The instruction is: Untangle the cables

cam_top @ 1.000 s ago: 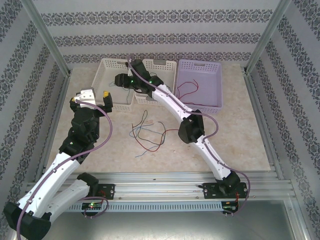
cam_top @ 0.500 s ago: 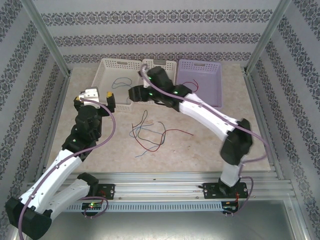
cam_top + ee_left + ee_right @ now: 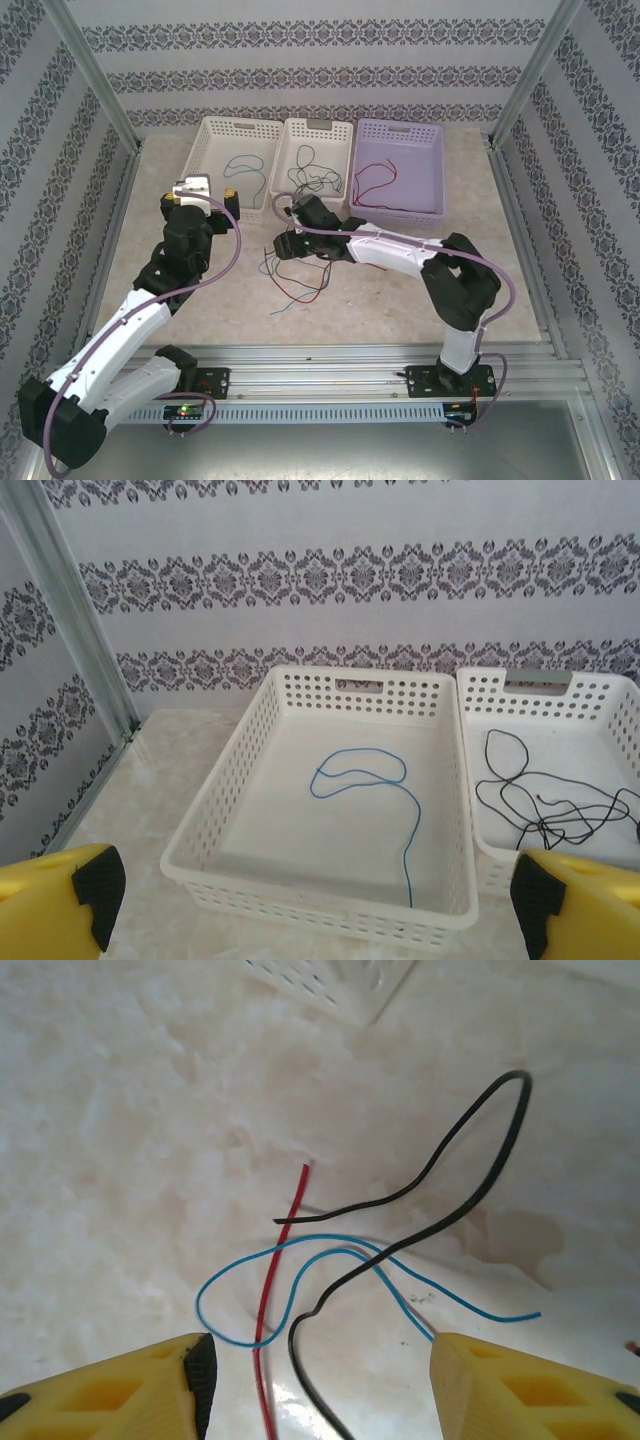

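A loose tangle of red, blue and black cables [image 3: 296, 272] lies on the table in front of the baskets. My right gripper [image 3: 284, 240] hovers over its far left part, open. In the right wrist view the red cable [image 3: 272, 1280], a blue cable [image 3: 300, 1256] and a black cable [image 3: 440, 1188] cross on the table between the spread yellow fingers [image 3: 110, 1390], none gripped. My left gripper [image 3: 200, 195] stands open and empty before the left white basket [image 3: 212, 135], which holds one blue cable [image 3: 372, 778].
The middle white basket [image 3: 318, 127] holds a black cable [image 3: 540, 802]. The lilac basket [image 3: 400, 128] holds a red cable [image 3: 372, 185]. All three stand in a row at the back. Metal frame posts [image 3: 100, 90] and patterned walls close in the marble table [image 3: 494, 259].
My right arm has swung back from the baskets toward me and now hangs over the tangle on the table. My left gripper has shifted a little to the right.
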You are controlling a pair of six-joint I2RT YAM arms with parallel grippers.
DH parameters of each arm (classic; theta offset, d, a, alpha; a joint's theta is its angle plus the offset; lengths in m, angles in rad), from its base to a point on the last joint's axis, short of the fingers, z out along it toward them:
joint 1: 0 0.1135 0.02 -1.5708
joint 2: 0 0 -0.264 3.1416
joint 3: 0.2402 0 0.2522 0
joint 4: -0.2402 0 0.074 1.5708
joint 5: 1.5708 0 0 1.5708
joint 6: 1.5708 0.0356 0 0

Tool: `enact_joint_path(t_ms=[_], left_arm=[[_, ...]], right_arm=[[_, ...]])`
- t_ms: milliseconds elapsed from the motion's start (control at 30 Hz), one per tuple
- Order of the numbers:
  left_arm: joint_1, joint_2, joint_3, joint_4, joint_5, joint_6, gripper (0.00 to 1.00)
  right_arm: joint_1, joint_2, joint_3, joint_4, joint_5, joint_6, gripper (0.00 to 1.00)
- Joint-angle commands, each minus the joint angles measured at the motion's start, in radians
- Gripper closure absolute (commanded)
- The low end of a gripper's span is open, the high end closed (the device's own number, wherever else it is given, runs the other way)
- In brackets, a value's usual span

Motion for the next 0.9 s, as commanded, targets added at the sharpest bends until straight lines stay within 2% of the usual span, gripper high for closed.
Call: enact_joint_path(t_ms=[0, 100, 267, 333, 500, 600, 700, 867], left_arm=[[-0.007, 0.002, 0.032, -0.011, 0.013, -0.01, 0.0], [-0.007, 0.005, 0.034, -0.011, 0.015, -0.01, 0.0], [-0.006, 0.007, 0.036, -0.012, 0.02, -0.01, 0.0], [-0.007, 0.008, 0.036, -0.012, 0.021, -0.01, 0.0], [-0.005, 0.014, 0.039, -0.016, 0.027, -0.011, 0.0], [-0.006, 0.019, 0.041, -0.018, 0.035, -0.014, 0.0], [-0.007, 0.024, 0.044, -0.024, 0.046, -0.019, 0.0], [-0.007, 0.051, 0.058, -0.041, 0.08, -0.032, 0.0]], right_arm=[[0.006, 0.02, 0.055, 0.041, 0.083, 0.002, 0.41], [0.0, 0.058, 0.08, 0.009, 0.137, 0.01, 0.41], [-0.006, 0.132, 0.123, 0.021, 0.109, 0.044, 0.45], [-0.008, 0.151, 0.139, 0.022, 0.105, 0.052, 0.51], [-0.018, 0.149, 0.146, 0.036, 0.093, 0.069, 0.81], [-0.019, 0.115, 0.144, 0.032, 0.085, 0.066, 0.94], [-0.012, 0.051, 0.122, 0.036, 0.086, 0.056, 1.0], [-0.001, -0.099, 0.061, 0.033, 0.108, 0.034, 1.0]])
